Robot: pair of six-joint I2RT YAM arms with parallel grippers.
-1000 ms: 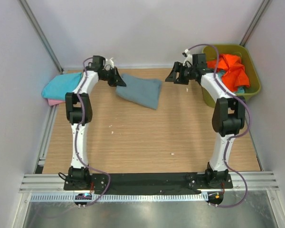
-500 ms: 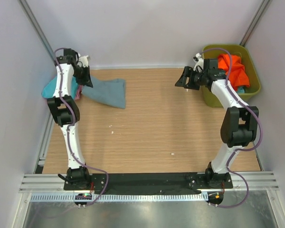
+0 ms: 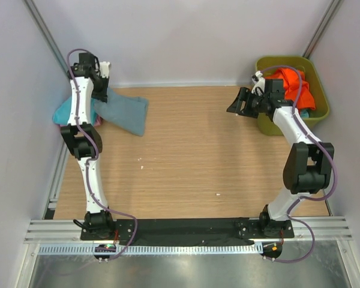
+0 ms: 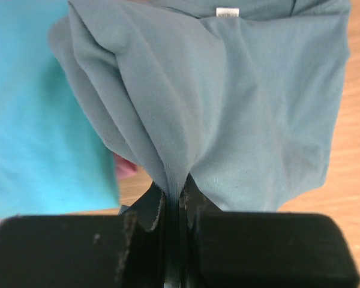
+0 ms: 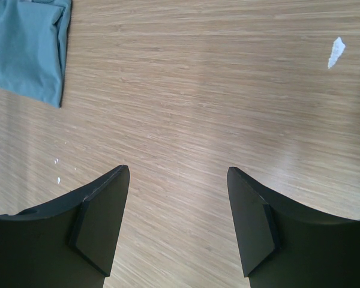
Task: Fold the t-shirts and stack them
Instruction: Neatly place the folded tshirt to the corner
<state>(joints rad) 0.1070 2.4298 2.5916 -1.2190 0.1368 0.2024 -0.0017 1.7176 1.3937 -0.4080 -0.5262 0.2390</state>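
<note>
Grey-blue t-shirt is held folded over the far-left part of the desk, close to the back wall. Its left end is raised and pinched by the left gripper. In the left wrist view the cloth gathers into one narrow fold that runs down between the fingers, which are pressed together on it. The rest of the shirt fans out from the pinch, and a small white label sits at the shirt's top edge in that view.

Turquoise t-shirt lies flat at the desk's left edge, just left of the grey-blue t-shirt, which overlaps its right side. A small bit of pink t-shirt pokes out under the turquoise t-shirt, near the left gripper.

Orange t-shirt is heaped in the olive-green tub at the far-right corner, rising above the rim. A sliver of light blue cloth shows below it in the tub.

Right gripper hangs over the desk just left of the tub, well apart from the grey-blue t-shirt, holding nothing. In the right wrist view its fingers are spread wide with bare wood between them. A white fleck lies on the desk there.
</note>
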